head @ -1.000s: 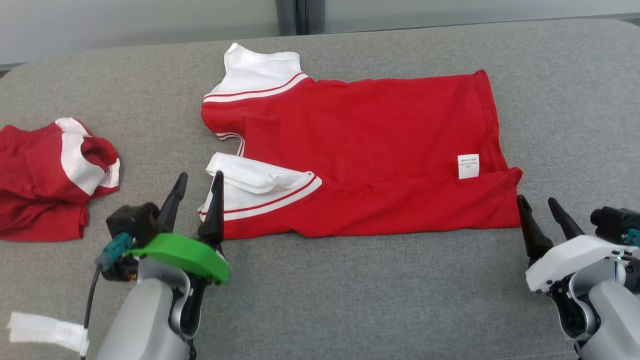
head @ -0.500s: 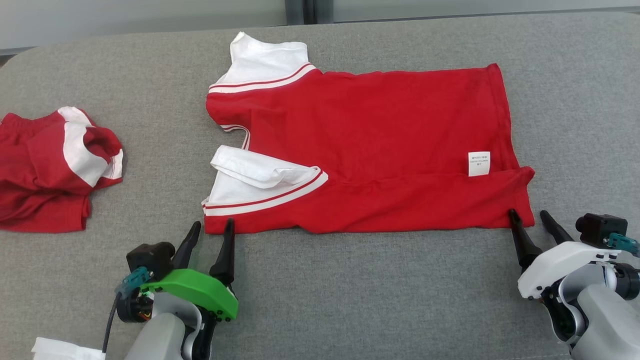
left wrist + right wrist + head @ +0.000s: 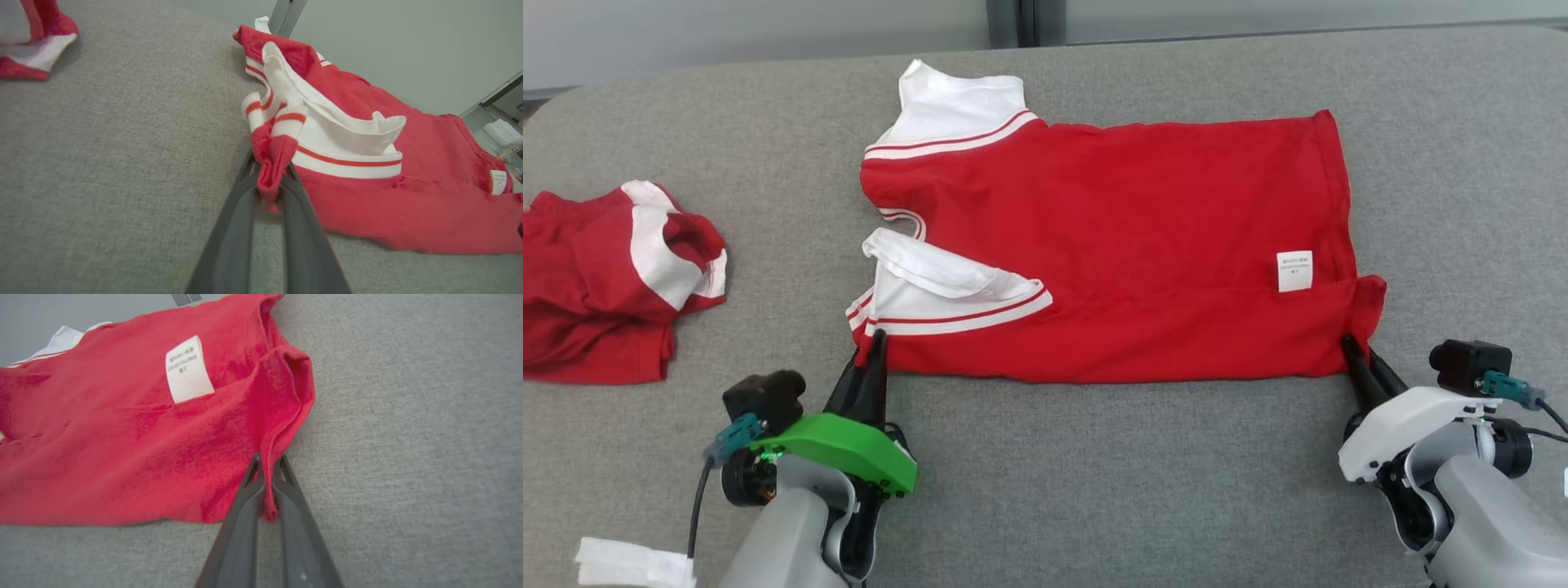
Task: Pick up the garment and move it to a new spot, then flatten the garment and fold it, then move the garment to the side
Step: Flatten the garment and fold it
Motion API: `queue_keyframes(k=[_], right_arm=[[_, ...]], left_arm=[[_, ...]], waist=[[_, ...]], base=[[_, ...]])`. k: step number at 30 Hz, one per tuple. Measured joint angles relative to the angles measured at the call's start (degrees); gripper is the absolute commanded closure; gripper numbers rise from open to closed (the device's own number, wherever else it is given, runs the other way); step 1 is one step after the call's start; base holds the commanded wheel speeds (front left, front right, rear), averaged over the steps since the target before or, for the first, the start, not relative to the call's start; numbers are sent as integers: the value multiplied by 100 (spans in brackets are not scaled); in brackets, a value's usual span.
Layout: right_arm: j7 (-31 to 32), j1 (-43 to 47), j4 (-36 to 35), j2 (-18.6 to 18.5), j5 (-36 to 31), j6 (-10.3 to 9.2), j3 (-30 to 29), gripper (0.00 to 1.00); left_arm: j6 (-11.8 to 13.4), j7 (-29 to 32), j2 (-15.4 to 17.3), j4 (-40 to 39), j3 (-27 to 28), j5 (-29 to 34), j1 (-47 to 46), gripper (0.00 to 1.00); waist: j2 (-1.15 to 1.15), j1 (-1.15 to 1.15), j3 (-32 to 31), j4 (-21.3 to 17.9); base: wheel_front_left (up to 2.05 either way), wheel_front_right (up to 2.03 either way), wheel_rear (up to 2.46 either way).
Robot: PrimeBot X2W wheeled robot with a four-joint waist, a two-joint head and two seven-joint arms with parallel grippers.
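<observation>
Soft, light red T-shirt (image 3: 1111, 245) lying flat on the grey counter (image 3: 1094, 474), left tool (image 3: 872, 347) clenched on its near sleeve corner, right tool (image 3: 1352, 349) clenched on its near hem corner; it would likely drape limply.

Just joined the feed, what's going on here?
The robot is pinching the red shirt by its near edge on the grey surface: the left gripper is shut on the sleeve-end corner, the right gripper on the hem corner. The shirt lies mostly flat. Another red garment sits crumpled to the left.
</observation>
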Motion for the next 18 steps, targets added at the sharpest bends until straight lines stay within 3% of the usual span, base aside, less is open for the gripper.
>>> queue_keyframes(k=[10, 18], right_arm=[[-45, 989, -835, -133, 154, 2, -263, 100], [81, 1997, -1348, -178, 233, 7, -727, 100]], left_arm=[[-1, 0, 16, -1076, 439, 242, 1369, 100], [-14, 1, -105, -1272, 526, 333, 2246, 100]], waist=[[0, 0, -570, 116], [0, 0, -829, 120]], base=[[0, 0, 0], [0, 0, 0]])
